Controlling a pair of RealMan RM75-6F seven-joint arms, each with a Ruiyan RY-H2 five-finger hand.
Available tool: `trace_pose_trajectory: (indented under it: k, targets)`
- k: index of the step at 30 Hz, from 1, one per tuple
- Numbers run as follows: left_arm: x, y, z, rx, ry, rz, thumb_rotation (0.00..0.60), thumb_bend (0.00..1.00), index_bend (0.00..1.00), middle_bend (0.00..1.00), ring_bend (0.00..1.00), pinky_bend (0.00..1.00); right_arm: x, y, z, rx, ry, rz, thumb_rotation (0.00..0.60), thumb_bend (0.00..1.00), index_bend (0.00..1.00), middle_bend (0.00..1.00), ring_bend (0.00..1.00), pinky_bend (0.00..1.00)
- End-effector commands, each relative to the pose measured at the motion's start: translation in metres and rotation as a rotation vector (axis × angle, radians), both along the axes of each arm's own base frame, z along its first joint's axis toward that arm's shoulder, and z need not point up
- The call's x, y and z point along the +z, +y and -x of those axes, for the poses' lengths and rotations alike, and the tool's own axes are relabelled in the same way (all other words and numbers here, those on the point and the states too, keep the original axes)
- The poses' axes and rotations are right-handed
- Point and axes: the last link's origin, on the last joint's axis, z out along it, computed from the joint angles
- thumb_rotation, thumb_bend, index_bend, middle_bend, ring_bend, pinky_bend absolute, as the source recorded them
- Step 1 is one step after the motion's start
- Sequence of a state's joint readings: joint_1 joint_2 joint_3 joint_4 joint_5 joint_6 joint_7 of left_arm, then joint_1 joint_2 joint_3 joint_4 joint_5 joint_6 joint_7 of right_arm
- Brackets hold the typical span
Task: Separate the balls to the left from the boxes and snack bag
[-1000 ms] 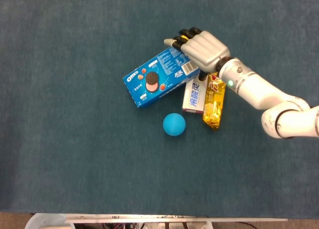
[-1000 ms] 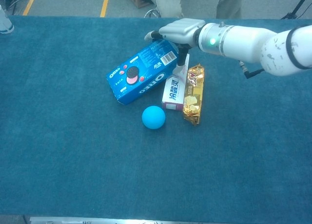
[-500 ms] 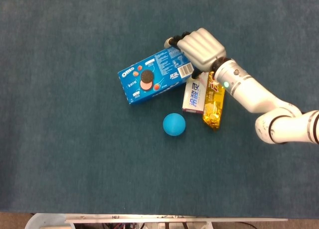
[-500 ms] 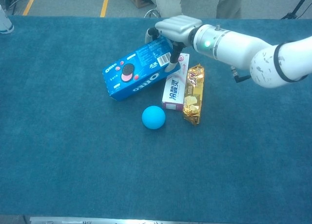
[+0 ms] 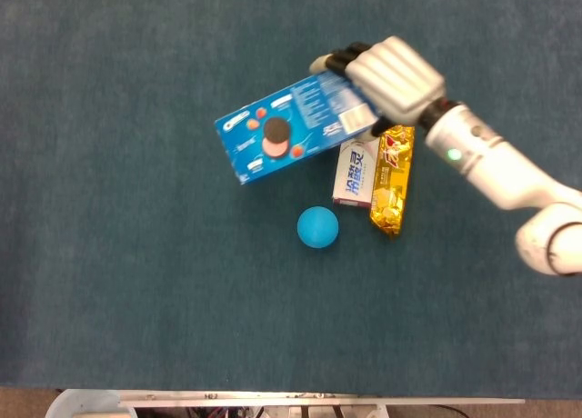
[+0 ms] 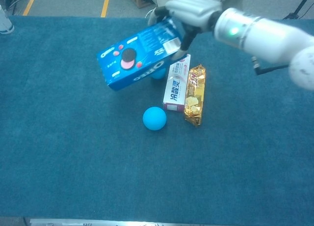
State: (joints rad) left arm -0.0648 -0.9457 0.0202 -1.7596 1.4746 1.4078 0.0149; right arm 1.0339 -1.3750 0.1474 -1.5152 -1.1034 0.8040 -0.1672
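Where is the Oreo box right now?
In both views the Oreo box is held at its right end by the right hand, up and left of the white box, above the blue ball.

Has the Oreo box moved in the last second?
Yes. The Oreo box has been lifted by the right hand, rising clear of the still toothpaste box.

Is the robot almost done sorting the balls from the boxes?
Not nearly. Nothing looks sorted yet: the blue ball sits right beside the white box and gold snack bag. Right now the right hand holds the Oreo box up off the table, and the chest view shows something round and blue beneath it, maybe another ball. Left to do: put the boxes aside, balls to the left.
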Motion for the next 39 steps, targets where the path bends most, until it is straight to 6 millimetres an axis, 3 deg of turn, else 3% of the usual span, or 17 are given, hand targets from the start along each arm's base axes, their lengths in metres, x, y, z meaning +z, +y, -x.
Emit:
trace_pose_trajectory:
  k: [1, 7, 18, 29, 33, 39]
  targets:
    - [-0.001, 0.002, 0.000, -0.004, -0.003, 0.003, 0.600, 0.37, 0.07, 0.11, 0.07, 0.00, 0.030, 0.009, 0.022, -0.021, -0.015, 0.033, 0.600, 0.17, 0.51, 0.50, 0.47, 0.60]
    - [-0.006, 0.007, -0.001, -0.013, -0.007, 0.015, 0.600, 0.37, 0.07, 0.11, 0.07, 0.00, 0.071, 0.022, 0.069, -0.087, 0.020, 0.094, 0.600, 0.17, 0.51, 0.50, 0.47, 0.60]
    - [-0.012, 0.013, -0.003, -0.020, -0.012, 0.035, 0.600, 0.37, 0.07, 0.11, 0.07, 0.00, 0.111, 0.037, 0.135, -0.230, 0.079, 0.164, 0.600, 0.17, 0.51, 0.50, 0.47, 0.60]
    - [-0.013, 0.012, -0.002, -0.015, -0.016, 0.038, 0.600, 0.37, 0.07, 0.11, 0.07, 0.00, 0.124, 0.040, 0.168, -0.315, 0.146, 0.215, 0.600, 0.17, 0.51, 0.50, 0.47, 0.60]
    - [-0.015, 0.012, -0.001, -0.013, -0.016, 0.043, 0.600, 0.37, 0.07, 0.11, 0.07, 0.00, 0.128, 0.042, 0.170, -0.324, 0.163, 0.236, 0.600, 0.17, 0.51, 0.50, 0.47, 0.60]
    - [-0.018, 0.014, -0.003, -0.027, -0.025, 0.053, 0.600, 0.37, 0.07, 0.11, 0.07, 0.00, 0.117, 0.045, 0.161, -0.316, 0.118, 0.220, 0.600, 0.17, 0.51, 0.50, 0.47, 0.60]
